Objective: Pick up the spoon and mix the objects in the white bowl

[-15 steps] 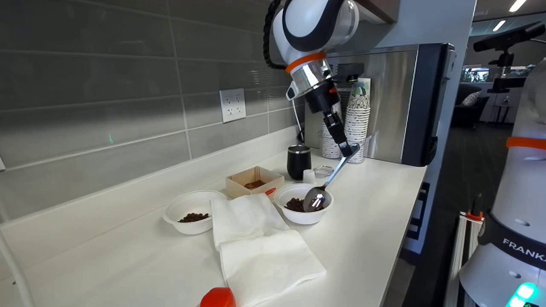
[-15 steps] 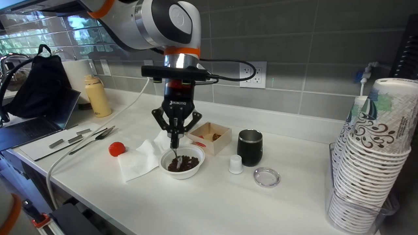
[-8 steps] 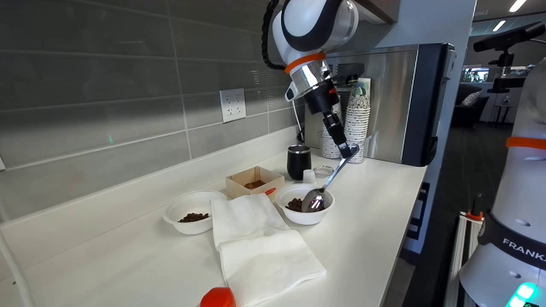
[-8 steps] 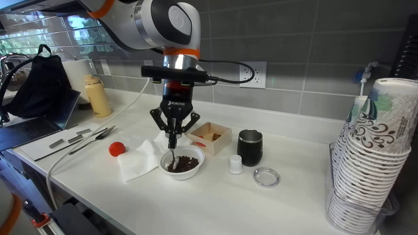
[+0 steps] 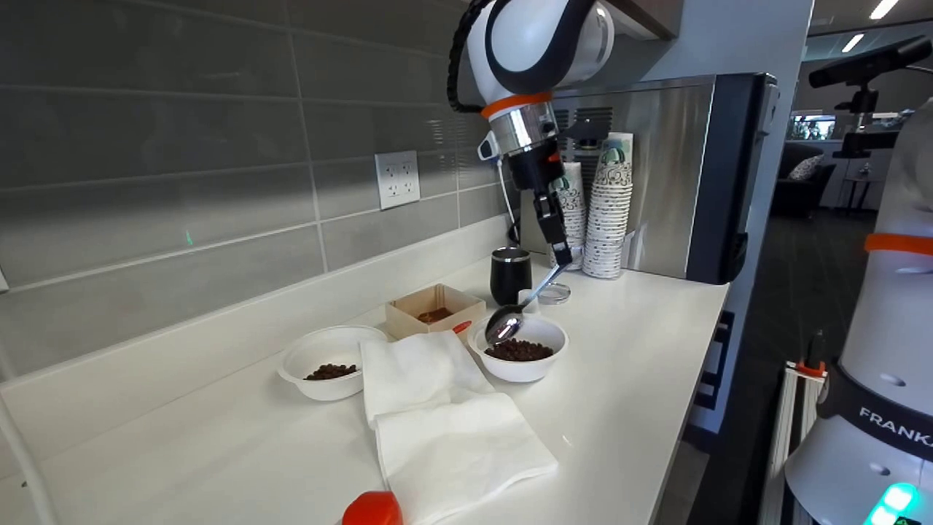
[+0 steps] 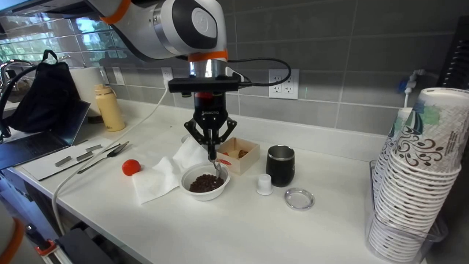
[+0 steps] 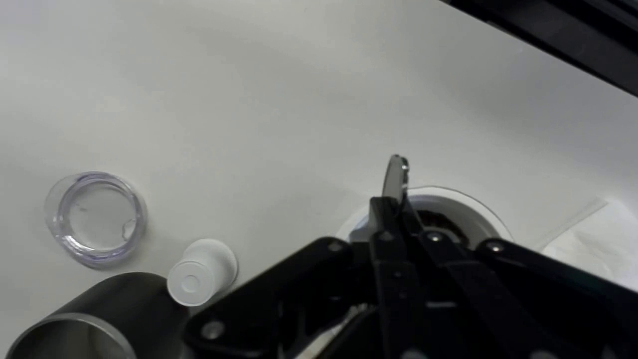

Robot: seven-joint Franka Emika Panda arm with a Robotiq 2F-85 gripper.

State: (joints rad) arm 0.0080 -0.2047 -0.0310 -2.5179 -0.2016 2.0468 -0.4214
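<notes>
The silvery spoon (image 5: pixel 503 325) is tilted, its head inside the white bowl (image 5: pixel 519 372) at the back inner wall, by the edge of the heap. Whether it touches the pieces I cannot tell. The spoon also shows in an exterior view (image 6: pixel 218 169). The objects, a heap of small dark brown pieces (image 5: pixel 522 351), lie in the white bowl (image 6: pixel 205 196). My gripper (image 5: pixel 563 257) is shut on the spoon's handle above the bowl. In the wrist view the handle end (image 7: pixel 396 177) sticks out past the fingertips (image 7: pixel 396 209), which hide much of the bowl (image 7: pixel 466 200).
Another white bowl (image 5: pixel 321 383) with a smaller heap stands beside white napkins (image 5: pixel 459 437). A wooden box (image 6: pixel 238 161) is right behind the white bowl. A black tumbler (image 6: pixel 280 168), a white pod (image 6: pixel 264 184), a clear lid (image 6: pixel 299 200) and stacked cups (image 6: pixel 410 205) stand further along.
My gripper has carried the spoon towards the back wall. The spoon's head has moved from the front of the heap to the bowl's back side and a little higher. The heap shows more fully.
</notes>
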